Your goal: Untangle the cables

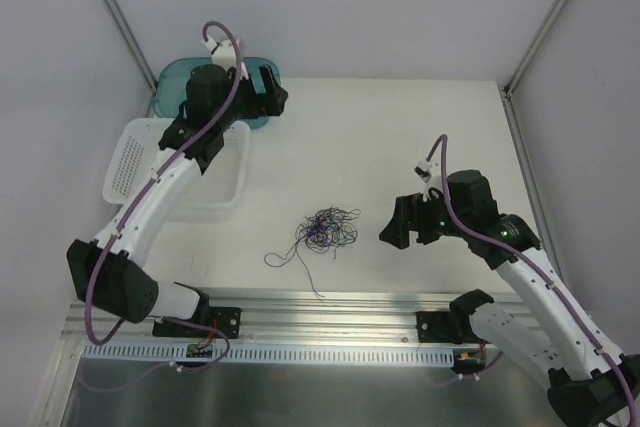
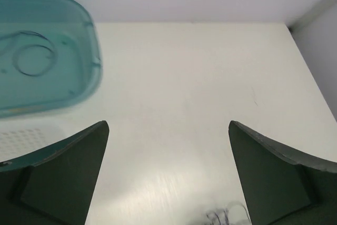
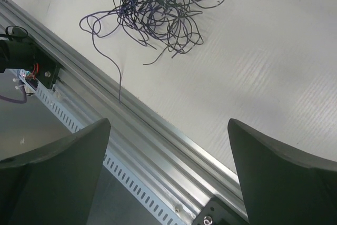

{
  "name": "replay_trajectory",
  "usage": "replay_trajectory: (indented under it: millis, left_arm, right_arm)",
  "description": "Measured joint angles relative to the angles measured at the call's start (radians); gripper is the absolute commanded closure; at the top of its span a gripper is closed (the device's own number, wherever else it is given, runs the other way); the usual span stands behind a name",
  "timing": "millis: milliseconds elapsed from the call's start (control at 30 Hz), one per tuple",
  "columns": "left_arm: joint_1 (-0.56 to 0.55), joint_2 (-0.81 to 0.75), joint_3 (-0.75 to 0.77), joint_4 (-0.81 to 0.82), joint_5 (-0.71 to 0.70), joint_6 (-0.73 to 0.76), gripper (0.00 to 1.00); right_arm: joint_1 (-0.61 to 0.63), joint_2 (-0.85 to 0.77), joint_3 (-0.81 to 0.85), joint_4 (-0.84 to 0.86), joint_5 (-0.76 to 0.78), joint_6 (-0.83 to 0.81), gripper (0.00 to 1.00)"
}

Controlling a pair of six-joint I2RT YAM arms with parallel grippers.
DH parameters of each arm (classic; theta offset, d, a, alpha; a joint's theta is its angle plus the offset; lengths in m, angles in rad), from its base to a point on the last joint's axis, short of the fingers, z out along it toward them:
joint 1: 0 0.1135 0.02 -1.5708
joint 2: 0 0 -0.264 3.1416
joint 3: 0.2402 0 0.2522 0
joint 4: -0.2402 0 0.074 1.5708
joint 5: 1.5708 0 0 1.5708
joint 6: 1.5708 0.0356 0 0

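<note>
The cables (image 1: 327,229) lie as one loose tangle of thin dark blue-black wires on the white table, in the near middle. One strand trails to the front rail and another to the left. The right wrist view shows the tangle (image 3: 158,9) ahead of the fingers, and it shows blurred at the bottom of the left wrist view (image 2: 226,217). My left gripper (image 1: 272,97) is open and empty, up at the far left beside the teal tray (image 1: 178,82). A single thin wire coil (image 2: 32,56) lies in that tray. My right gripper (image 1: 398,229) is open and empty, just right of the tangle.
A white perforated basket (image 1: 135,157) stands at the left, under my left arm. An aluminium rail (image 1: 330,307) runs along the table's front edge and also shows in the right wrist view (image 3: 158,135). White walls close in the back and sides.
</note>
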Motion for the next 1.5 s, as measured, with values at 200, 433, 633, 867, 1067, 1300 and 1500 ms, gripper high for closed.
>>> replay_trajectory:
  millis: [200,433,633,867,1067,1300,1500]
  left_arm:
    - [-0.176,-0.247,-0.275,-0.097,0.146,-0.014,0.01]
    - [-0.385,-0.374,-0.565,-0.175,0.177,-0.076,0.01]
    - [-0.546,-0.379,-0.644,-0.211,0.087,-0.093,0.06]
    - [-0.57,-0.325,-0.644,-0.198,0.005,-0.061,0.32]
    - [-0.589,-0.252,-0.644,-0.197,-0.002,-0.019,0.51]
    - [-0.618,-0.187,-0.635,-0.197,-0.004,-0.002,1.0]
    - [-0.62,-0.248,-0.632,-0.203,-0.081,-0.008,1.0]
  right_arm:
    - [0.101,0.053,-0.048,0.122,0.057,0.053,0.11]
    - [0.182,0.22,-0.121,0.331,0.135,0.14,0.23]
    - [0.254,0.413,-0.129,0.507,0.188,0.195,0.23]
    - [0.304,0.601,-0.103,0.6,0.239,0.223,0.23]
    - [0.338,0.7,-0.061,0.658,0.255,0.248,0.25]
    - [0.355,0.752,-0.05,0.687,0.266,0.267,0.84]
    - [0.352,0.716,-0.05,0.639,0.346,0.254,0.99]
